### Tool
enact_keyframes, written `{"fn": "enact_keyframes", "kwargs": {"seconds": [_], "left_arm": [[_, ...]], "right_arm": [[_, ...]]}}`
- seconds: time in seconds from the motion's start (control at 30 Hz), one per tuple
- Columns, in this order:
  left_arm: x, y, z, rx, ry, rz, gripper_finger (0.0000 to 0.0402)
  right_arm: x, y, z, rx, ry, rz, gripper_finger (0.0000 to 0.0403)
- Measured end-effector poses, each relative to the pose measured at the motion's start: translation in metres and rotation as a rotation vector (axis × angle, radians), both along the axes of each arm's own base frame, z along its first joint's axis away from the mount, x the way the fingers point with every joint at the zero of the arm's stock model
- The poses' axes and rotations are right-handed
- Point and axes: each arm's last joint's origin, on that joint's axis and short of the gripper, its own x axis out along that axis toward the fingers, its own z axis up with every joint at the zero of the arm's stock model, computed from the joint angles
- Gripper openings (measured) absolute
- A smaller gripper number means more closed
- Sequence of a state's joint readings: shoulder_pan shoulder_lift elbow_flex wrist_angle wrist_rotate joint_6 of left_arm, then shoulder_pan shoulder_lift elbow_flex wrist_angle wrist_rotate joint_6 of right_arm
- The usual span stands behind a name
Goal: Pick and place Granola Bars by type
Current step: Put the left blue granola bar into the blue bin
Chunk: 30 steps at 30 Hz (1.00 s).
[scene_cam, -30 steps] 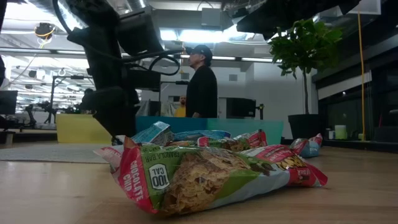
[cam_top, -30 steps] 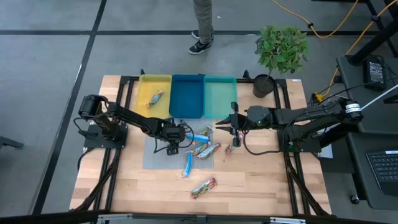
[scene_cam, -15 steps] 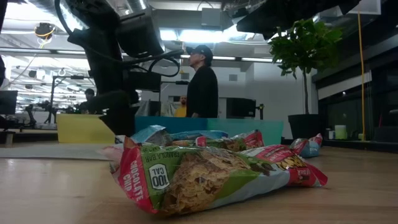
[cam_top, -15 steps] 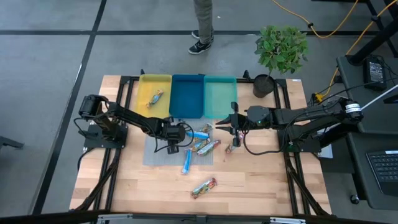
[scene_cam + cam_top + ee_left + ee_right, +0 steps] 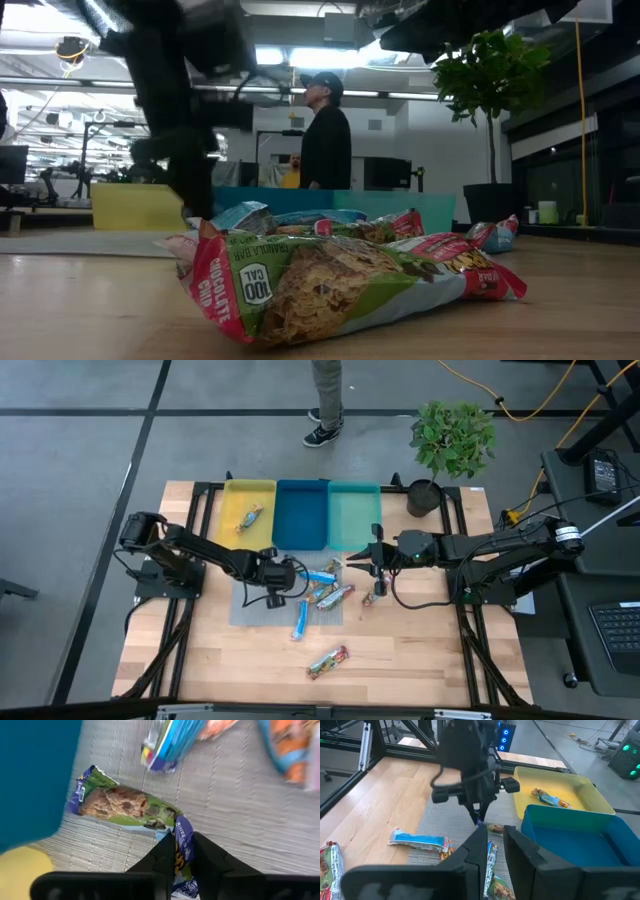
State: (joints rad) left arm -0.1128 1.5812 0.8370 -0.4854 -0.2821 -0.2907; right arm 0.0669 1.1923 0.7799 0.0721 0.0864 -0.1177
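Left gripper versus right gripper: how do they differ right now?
The left gripper is shut on the end of a green-and-purple bar lying on the grey mat, beside the blue tray. The right gripper hangs near the green tray and holds nothing; its fingers stand close together with a narrow gap. The left works over the mat; the right waits beside the pile. Both point toward the bars.

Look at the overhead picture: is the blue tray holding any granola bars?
No. The blue tray shows only bare floor, while the one bar already sorted lies in the yellow tray.
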Motion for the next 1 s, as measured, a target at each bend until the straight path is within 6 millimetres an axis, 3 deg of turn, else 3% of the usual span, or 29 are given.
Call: {"fn": "enact_keyframes", "kwargs": {"seconds": [0.23,0.53,0.8,1.0], "left_arm": [[-0.002,-0.019,0.043,-0.013,-0.095,-0.076,0.0044],[-0.020,-0.033,0.103,0.021,-0.293,-0.128,0.0041],[-0.036,-0.036,0.124,0.063,-0.382,-0.145,0.0040],[-0.038,-0.026,0.129,0.128,-0.395,-0.125,0.0040]], "right_arm": [[0.000,0.000,0.000,0.000,0.000,0.000,0.0067],[0.000,0.000,0.000,0.000,0.001,0.000,0.0067],[0.000,0.000,0.000,0.000,0.001,0.000,0.0067],[0.000,0.000,0.000,0.000,0.002,0.000,0.0067]]}}
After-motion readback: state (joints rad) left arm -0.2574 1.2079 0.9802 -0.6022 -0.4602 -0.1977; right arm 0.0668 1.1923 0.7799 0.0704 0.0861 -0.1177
